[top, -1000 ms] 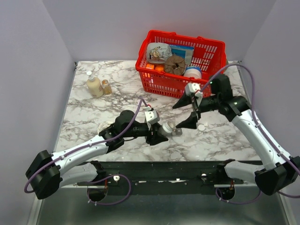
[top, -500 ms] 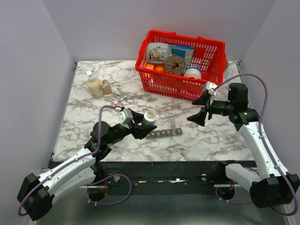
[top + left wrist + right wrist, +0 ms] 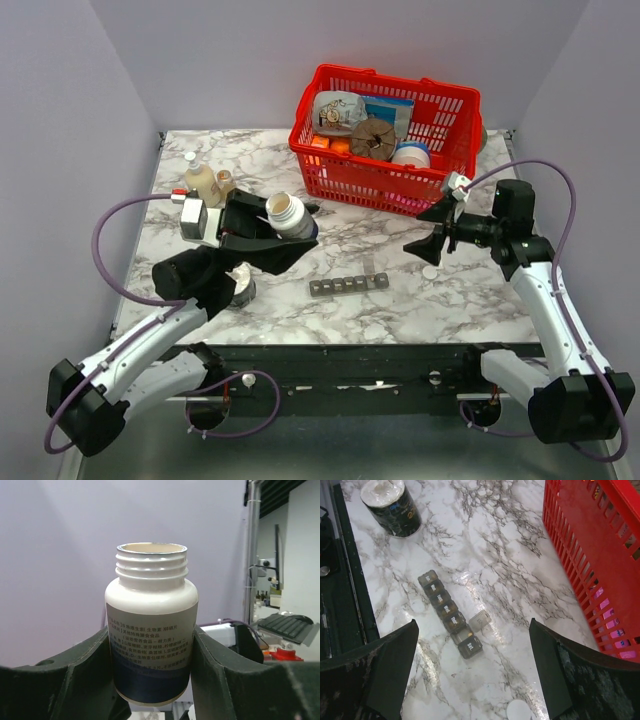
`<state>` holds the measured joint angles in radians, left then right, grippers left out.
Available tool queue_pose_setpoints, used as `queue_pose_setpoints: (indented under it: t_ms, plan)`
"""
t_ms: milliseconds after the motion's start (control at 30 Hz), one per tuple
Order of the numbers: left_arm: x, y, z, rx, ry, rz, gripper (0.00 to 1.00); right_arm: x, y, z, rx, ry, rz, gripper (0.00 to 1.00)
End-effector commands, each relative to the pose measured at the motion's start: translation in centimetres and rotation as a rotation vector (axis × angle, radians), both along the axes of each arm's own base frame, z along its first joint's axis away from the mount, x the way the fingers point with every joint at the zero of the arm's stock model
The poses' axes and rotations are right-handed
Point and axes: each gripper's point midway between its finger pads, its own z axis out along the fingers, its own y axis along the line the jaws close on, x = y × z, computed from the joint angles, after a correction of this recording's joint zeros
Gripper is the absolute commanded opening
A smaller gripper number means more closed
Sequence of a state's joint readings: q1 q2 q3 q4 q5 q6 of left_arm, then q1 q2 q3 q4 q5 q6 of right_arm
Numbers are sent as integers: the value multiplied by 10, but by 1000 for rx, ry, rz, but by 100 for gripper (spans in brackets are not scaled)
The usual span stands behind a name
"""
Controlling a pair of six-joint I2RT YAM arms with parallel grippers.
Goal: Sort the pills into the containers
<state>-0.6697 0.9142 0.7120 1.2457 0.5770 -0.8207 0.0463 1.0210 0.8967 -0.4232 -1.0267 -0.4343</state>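
Your left gripper (image 3: 289, 231) no longer tips the white pill bottle (image 3: 286, 212) over the pill organizer (image 3: 349, 285); it now holds the bottle upright, raised and well back to the left. Your right gripper (image 3: 428, 230) now sits farther right, drawn away from the organizer.

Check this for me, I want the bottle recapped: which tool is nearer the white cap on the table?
Right. The right tool hovers open above the white cap; the left tool holds the open pill bottle aloft, beyond the pill organizer.
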Motion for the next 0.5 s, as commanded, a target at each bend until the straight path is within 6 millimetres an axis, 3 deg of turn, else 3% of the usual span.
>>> queue_pose_setpoints:
  t_ms: [0, 33, 67, 133, 167, 200, 233, 267, 333, 367, 400, 433, 467]
  plan:
    - [-30, 48, 29, -170, -235, 107, 0, 2, 0, 1, 21, -8, 4, 100]
    - [-25, 55, 34, -187, -233, 159, 0, 3, 0, 0, 21, -5, 4, 100]
    - [-38, 58, 40, -204, -290, 127, 0, 4, 0, 0, 21, -1, -1, 100]
    - [-74, 43, 58, -211, -338, -112, 0, 5, -2, -2, 17, 6, -11, 100]
    - [-84, 41, 58, -205, -371, -137, 0, 6, -1, -2, 17, 3, -9, 100]
    - [-80, 40, 60, -202, -350, -115, 0, 6, -2, -2, 16, 3, -12, 100]
    - [-64, 52, 59, -198, -326, 22, 0, 7, -2, -2, 14, 3, -16, 100]
    - [-22, 50, 50, -139, -211, 164, 0, 8, -3, -2, 11, 1, -21, 100]
    - [14, 69, 51, -166, -131, 265, 0, 9, -4, -3, 9, 3, -27, 100]
    - [-21, 72, 65, -221, -183, 70, 0, 8, -4, -4, 9, 6, -29, 100]
    - [-44, 53, 58, -127, -260, -69, 0, 8, -4, -5, 9, 8, -31, 100]
    - [-61, 41, 67, -115, -320, -151, 0, 9, -5, -5, 6, 7, -33, 100]
    - [-70, 16, 57, -27, -255, -234, 0, 9, -5, -6, 5, 10, -35, 100]
